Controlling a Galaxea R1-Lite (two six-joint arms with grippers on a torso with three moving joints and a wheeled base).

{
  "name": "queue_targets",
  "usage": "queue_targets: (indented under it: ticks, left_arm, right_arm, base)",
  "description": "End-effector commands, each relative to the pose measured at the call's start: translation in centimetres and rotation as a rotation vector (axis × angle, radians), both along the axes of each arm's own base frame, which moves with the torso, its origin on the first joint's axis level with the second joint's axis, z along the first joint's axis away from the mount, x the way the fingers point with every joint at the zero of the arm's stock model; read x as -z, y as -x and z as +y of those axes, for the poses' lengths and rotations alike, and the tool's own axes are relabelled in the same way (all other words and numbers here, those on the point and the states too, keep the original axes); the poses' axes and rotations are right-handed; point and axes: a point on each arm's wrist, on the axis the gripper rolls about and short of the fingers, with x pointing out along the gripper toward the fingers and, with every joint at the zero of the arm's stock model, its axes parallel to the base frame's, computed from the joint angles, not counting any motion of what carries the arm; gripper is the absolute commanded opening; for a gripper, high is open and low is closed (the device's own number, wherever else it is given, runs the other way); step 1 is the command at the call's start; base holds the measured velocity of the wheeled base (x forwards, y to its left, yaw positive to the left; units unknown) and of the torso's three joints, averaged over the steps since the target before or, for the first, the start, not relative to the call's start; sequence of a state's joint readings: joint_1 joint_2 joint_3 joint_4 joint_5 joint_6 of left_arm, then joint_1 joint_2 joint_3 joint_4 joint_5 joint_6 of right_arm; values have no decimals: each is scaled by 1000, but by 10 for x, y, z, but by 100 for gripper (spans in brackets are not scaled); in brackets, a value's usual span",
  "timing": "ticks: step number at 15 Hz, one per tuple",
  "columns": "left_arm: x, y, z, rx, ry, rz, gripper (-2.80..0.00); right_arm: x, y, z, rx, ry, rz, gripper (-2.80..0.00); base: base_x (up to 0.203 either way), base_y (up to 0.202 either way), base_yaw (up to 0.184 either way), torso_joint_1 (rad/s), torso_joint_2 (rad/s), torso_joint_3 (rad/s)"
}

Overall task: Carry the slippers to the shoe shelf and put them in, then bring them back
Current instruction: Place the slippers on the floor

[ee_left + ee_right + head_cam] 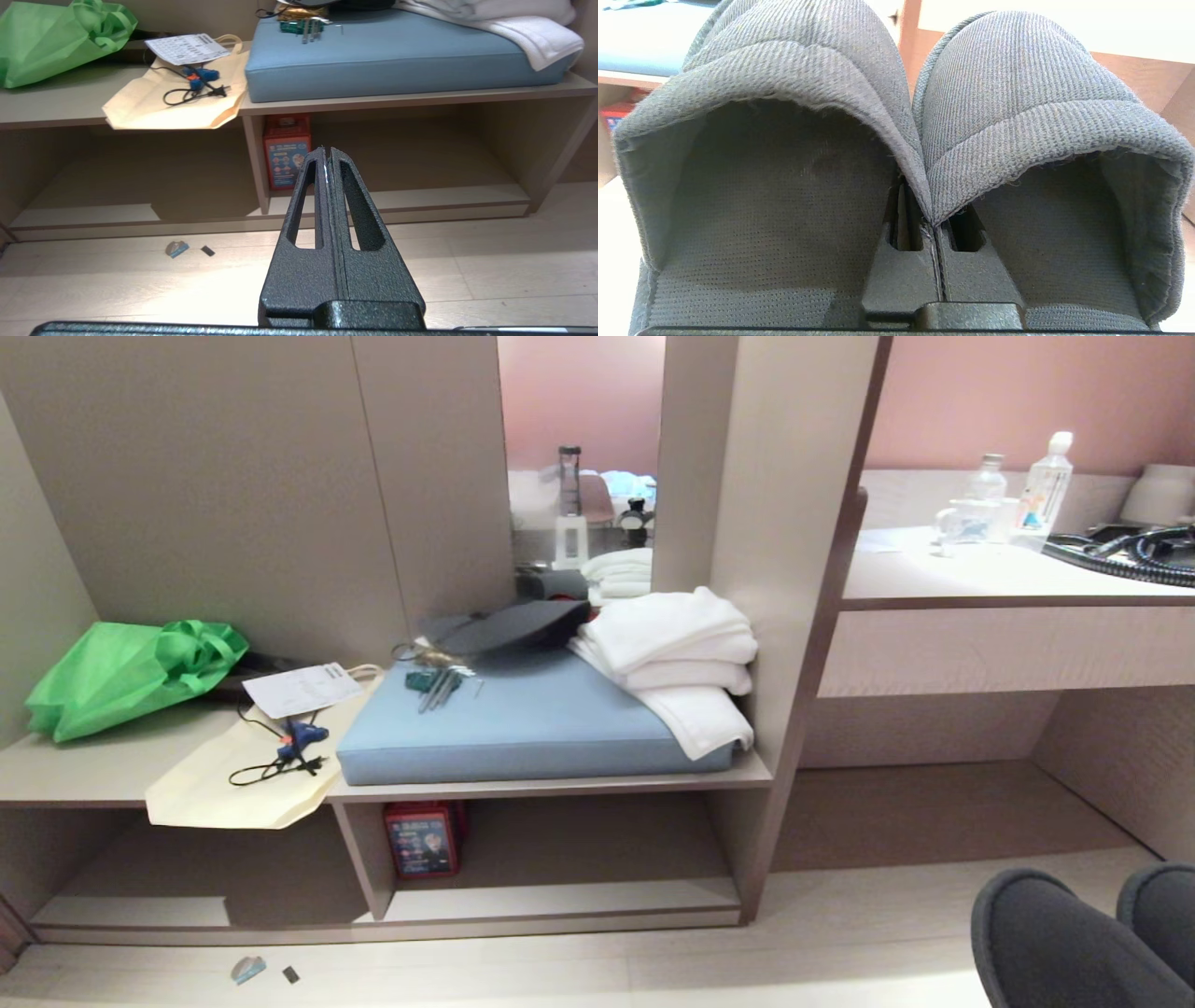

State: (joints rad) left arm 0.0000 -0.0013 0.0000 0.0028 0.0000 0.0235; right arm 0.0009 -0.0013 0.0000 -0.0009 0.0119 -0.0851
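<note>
A taupe wall unit fills the head view, its shelf (560, 859) low at 6 o'clock. The slippers (1083, 933) sit at 4 o'clock, side by side, toes and long axes toward 11 o'clock, pinched at their inner edges by the right gripper (931, 219). The left gripper (327, 151) is closed, empty.

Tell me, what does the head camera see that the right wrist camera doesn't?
Only the head view shows the green bag, the white towels and the bottles on the desk. Only the right wrist view shows the right gripper shut on the slippers' inner edges. Both show the slippers and the blue cushion.
</note>
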Motion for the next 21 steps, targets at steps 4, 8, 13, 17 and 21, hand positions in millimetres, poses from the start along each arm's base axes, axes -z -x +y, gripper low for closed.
queue_targets:
  ticks: [4, 8, 13, 17, 21]
  left_arm:
    - [0, 0, 0, 0, -1, 0, -280]
    - [0, 0, 0, 0, -3, 0, -280]
    - [0, 0, 0, 0, -3, 0, -280]
    - [0, 0, 0, 0, -3, 0, -280]
    - [0, 0, 0, 0, -3, 0, -280]
  right_arm:
    - [0, 0, 0, -1, 1, 1, -280]
    - [0, 0, 0, 0, 1, 1, -280]
    - [0, 0, 0, -1, 1, 2, -280]
    - [0, 0, 0, 0, 1, 2, -280]
    - [0, 0, 0, 0, 1, 1, -280]
  base:
    - [0, -196, 2, 3, 2, 3]
    - [0, -199, 3, 1, 2, 4]
    - [0, -198, 2, 0, 2, 3]
    - [0, -198, 1, 3, 1, 5]
    - [0, -198, 1, 4, 3, 3]
